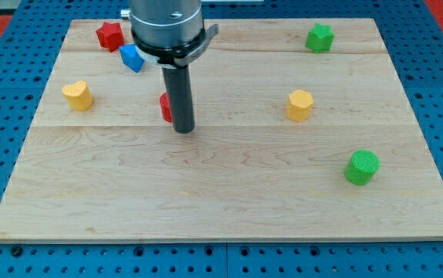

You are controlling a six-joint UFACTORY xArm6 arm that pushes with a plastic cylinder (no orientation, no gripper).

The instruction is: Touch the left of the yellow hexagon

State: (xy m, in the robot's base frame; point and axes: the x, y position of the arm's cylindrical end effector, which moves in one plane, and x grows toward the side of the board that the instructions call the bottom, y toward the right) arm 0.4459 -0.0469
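Yellow hexagon (299, 105) untouched so far: my tip (184, 130) sits well off to its left, beside a half-hidden red block (164, 107). No hand on this rig, so nothing's grasped.

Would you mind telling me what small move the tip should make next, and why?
Probably slide my tip toward the view's right, stopping at the left side of the yellow hexagon. The tip sits beside a partly hidden red block, well to the hexagon's left, with bare board between them.
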